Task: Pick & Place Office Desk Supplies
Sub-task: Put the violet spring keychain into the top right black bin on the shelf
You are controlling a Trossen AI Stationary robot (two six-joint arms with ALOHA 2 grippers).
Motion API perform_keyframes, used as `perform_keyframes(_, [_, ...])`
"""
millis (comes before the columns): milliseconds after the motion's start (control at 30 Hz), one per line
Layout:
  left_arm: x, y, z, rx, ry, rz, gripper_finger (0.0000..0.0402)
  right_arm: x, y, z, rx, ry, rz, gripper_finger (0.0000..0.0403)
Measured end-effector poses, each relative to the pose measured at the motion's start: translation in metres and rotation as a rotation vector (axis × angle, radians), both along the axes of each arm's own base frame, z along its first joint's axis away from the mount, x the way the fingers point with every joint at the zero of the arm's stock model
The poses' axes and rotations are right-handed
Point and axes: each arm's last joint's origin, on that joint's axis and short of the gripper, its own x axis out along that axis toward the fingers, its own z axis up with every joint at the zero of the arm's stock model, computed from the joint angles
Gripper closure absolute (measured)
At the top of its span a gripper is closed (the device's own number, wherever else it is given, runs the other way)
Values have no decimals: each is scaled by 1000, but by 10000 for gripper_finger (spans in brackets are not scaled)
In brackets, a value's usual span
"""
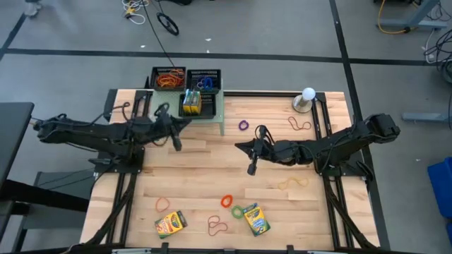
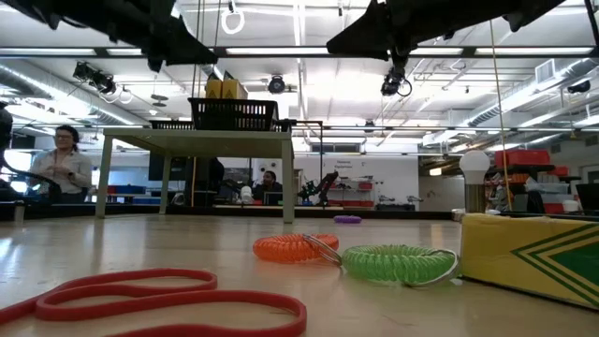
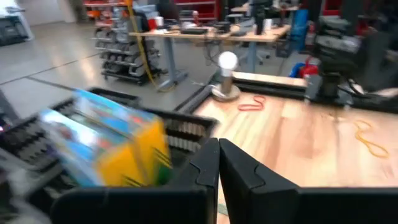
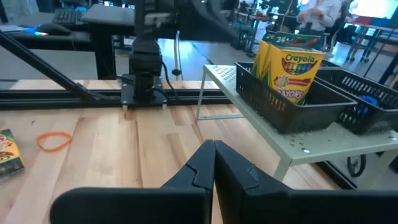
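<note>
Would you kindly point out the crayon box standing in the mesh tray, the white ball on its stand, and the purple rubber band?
crayon box (image 4: 292, 70), right wrist view, on its yellow printed front.
white ball (image 1: 308, 93), high view, on the ball's top.
purple rubber band (image 1: 244, 125), high view, on the loop.

Three crayon boxes (image 1: 170, 223), three mesh trays (image 1: 169, 76), two claws (image 1: 175, 143).

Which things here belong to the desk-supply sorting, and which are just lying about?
Job:
- crayon boxes
- rubber bands
- black mesh trays

Lying about:
- white ball on stand
- green perforated shelf
</note>
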Motion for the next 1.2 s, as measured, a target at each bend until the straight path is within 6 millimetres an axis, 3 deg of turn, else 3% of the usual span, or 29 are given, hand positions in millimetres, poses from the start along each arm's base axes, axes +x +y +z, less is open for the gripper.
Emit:
perform_keyframes(167, [2,-7,-6,-13,-69,-41,384,-1,3,0,-2,1,11,390])
perform_keyframes(633, [4,-15,-9,-25,-58,-97,383,-2,7,-1,-2,17,25,395])
perform_keyframes(933, [6,-15,-10,-25,-50,-97,383,-22,5,12,78,62,5,398])
perform_keyframes(1200, [6,-15,-10,-24,-50,-97,383,-41,9,13,184,340,-50,397])
